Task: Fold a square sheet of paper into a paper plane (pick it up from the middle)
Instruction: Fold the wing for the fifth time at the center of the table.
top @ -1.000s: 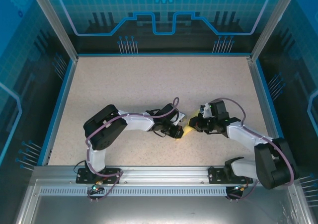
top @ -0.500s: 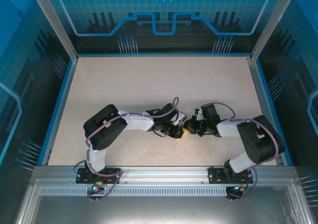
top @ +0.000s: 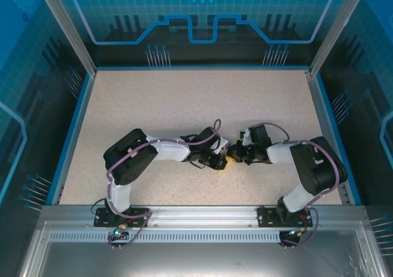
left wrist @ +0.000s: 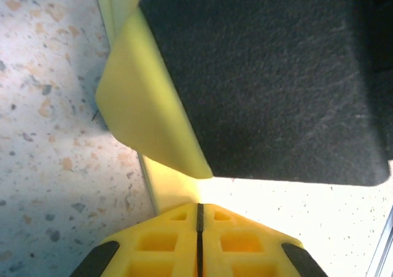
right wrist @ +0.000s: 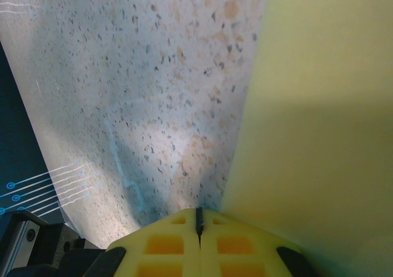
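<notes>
The square sheet of paper point(top: 228, 161) is folded yellow paper, a small patch between the two wrists at mid-table. Both grippers cover its outline, so I cannot tell whether it has a paper plane's shape. My left gripper point(top: 222, 162) is shut. In the left wrist view a strip of the paper point(left wrist: 144, 114) runs straight out of the closed tips of my left gripper point(left wrist: 199, 207), with a flap curling up ahead. My right gripper point(top: 233, 159) faces it, tip to tip. In its wrist view my right gripper point(right wrist: 198, 214) is shut with nothing between its tips, and the paper point(right wrist: 319, 105) lies just to their right.
The speckled table point(top: 184, 99) stretches open behind and to both sides. Blue walls and metal posts point(top: 321, 50) border it. A black padded part of the right gripper point(left wrist: 264, 74) looms close above the paper in the left wrist view.
The right arm folded its elbow inward and its gripper slid left, closer to the left gripper. The left arm stayed put.
</notes>
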